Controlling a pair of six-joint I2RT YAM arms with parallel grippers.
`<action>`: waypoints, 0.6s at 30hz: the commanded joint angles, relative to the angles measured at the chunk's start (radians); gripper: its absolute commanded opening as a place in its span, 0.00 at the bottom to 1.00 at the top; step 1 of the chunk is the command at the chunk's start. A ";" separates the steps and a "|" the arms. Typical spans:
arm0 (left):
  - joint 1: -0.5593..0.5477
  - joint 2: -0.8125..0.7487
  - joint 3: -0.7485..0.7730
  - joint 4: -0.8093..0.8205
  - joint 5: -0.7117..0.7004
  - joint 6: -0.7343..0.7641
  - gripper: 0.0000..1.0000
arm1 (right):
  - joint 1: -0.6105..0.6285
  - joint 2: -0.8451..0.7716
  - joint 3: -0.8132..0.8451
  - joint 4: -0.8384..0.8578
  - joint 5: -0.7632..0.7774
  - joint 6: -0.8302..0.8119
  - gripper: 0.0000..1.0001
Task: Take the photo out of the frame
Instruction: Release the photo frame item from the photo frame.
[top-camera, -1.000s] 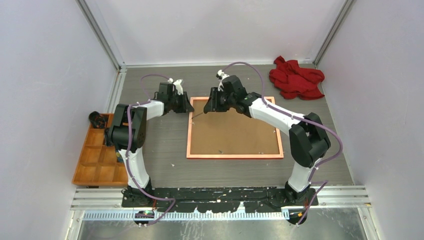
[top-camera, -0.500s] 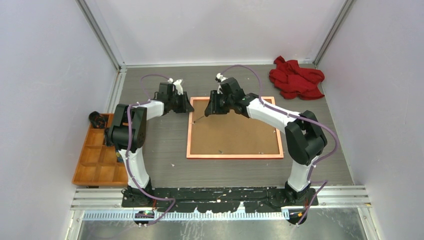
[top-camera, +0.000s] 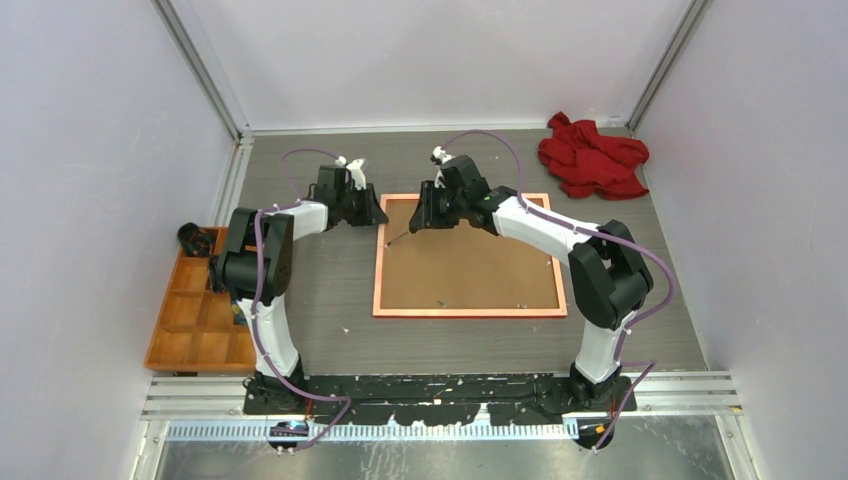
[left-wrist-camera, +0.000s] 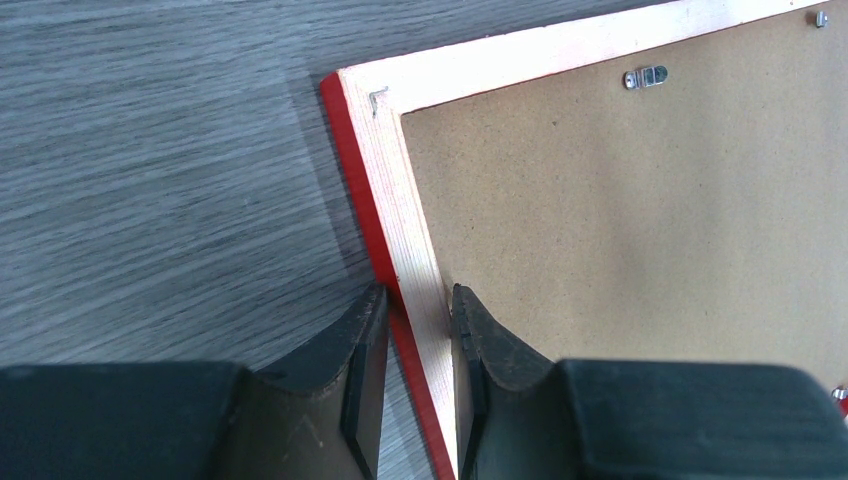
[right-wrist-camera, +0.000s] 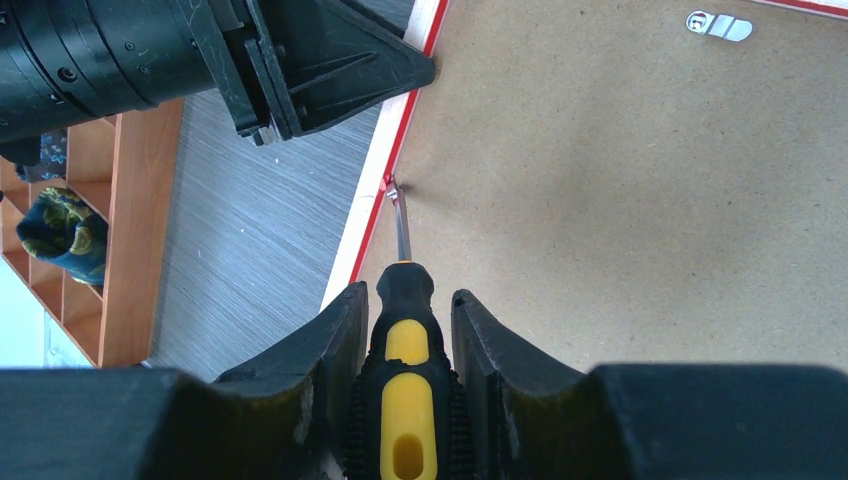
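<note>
Wooden tray (top-camera: 170, 345) at left of the bench (top-camera: 330, 290), dark bundle (top-camera: 192, 238) in its far cell, left hand (left-wrist-camera: 420, 300) pinching the left rail of the frame (top-camera: 470, 312), frame flat, back up, long axis left-to-right, right hand (right-wrist-camera: 407, 295) clamping a screwdriver (right-wrist-camera: 400, 350), tip at that rail, red cloth (top-camera: 592, 155) far right.

One camera sits high up behind both arms and looks down on the whole table (top-camera: 330, 280) from far off. The left wrist camera rides just behind the left gripper (left-wrist-camera: 418, 300) and looks along its fingers, very close to a corner of the frame (left-wrist-camera: 380, 150). The right wrist camera rides just behind the right gripper (right-wrist-camera: 407, 300) and looks past the screwdriver (right-wrist-camera: 405, 350) between its fingers. Both wrist views share the frame edge just ahead of the fingers. The right one also sees the left gripper, ahead and to its left.
</note>
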 joint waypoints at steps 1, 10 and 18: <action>-0.007 0.002 -0.029 -0.044 -0.022 0.047 0.23 | 0.005 -0.067 0.017 0.038 -0.012 -0.012 0.01; -0.008 0.001 -0.029 -0.044 -0.021 0.047 0.23 | 0.005 -0.069 0.015 0.038 -0.012 -0.024 0.01; -0.007 0.001 -0.029 -0.044 -0.021 0.047 0.24 | 0.012 -0.035 0.009 0.049 -0.039 -0.015 0.01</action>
